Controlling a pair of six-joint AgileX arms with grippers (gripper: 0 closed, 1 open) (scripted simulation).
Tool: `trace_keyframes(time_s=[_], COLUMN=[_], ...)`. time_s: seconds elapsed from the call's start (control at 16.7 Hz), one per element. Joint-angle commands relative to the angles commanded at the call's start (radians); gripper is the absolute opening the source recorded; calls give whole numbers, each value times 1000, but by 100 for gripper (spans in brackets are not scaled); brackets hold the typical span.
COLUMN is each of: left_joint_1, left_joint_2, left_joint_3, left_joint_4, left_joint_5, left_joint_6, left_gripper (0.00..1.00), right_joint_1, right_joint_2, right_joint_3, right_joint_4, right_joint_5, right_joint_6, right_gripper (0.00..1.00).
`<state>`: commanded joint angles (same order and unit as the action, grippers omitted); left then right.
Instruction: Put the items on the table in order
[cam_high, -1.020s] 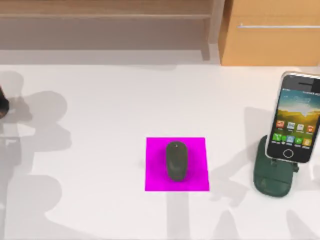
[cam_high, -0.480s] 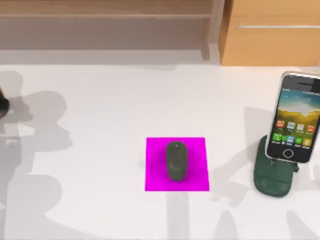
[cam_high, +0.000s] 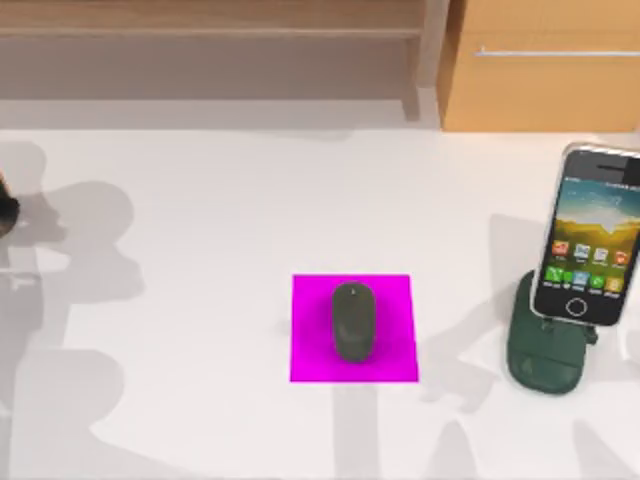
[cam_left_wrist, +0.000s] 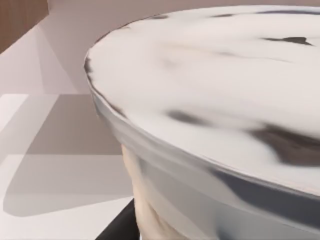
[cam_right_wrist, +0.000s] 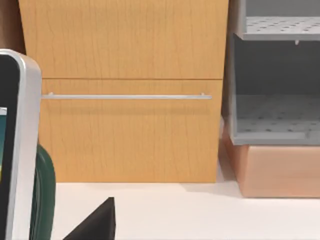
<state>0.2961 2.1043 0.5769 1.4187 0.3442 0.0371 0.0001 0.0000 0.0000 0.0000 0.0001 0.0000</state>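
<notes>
At the bench's (cam_high: 200, 200) far left edge in the top view, a dark bit of the left arm (cam_high: 5, 208) is sitting parked, and whether the left end effector is clenched or released cannot be told; its wrist view is blocked by a pale rounded surface close to the lens. Moving rightward, the dark grey mouse (cam_high: 352, 320) is lying lengthwise in the middle of a magenta mat (cam_high: 310, 360), near the bench's centre. Further right, the smartphone (cam_high: 588, 235) is standing tilted with its lit screen showing, its lower edge resting in a dark green stand (cam_high: 540, 360) near the right edge. Behind it, the orange-brown cabinet (cam_high: 540, 65) with 1 thin metal handle (cam_right_wrist: 125, 96) is standing along the back, and the right wrist view is looking past the phone's silver edge at that cabinet front. Whether the right end effector is released or clenched cannot be told either. Both items are looking placed, so the task is probably near its end. The main risk is likely the right arm, apparently close to the phone: a sideways pull-away could be clipping the silver edge and toppling the phone off its stand. The mouse, well apart from both arms, is looking safe.
</notes>
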Motion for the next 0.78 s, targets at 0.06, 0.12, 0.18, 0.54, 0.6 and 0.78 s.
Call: trace_keyframes(time_s=[0.06,0.12,0.18,0.54,0.6,0.78], left_joint_1=[1,1,1,1,1,-19], left_joint_2=[-2,-5,-15,-52,-48,-72], left_joint_3=[-1,-1,-1,-3,-2,20], left_joint_4=[0,-3,-12,-48,-46,-43], left_joint_5=[0,0,0,0,-1,1], left_joint_6=[1,2,2,2,3,-3], left_gripper=[0,0,0,0,0,0], right_joint_1=[0,0,0,0,0,0], right_joint_2=[0,0,0,0,0,0], right_joint_3=[0,0,0,0,0,0], right_joint_4=[0,0,0,0,0,0], right_joint_5=[0,0,0,0,0,0], right_joint_6=[0,0,0,0,0,0], right_gripper=[100,100,100,100,100,100])
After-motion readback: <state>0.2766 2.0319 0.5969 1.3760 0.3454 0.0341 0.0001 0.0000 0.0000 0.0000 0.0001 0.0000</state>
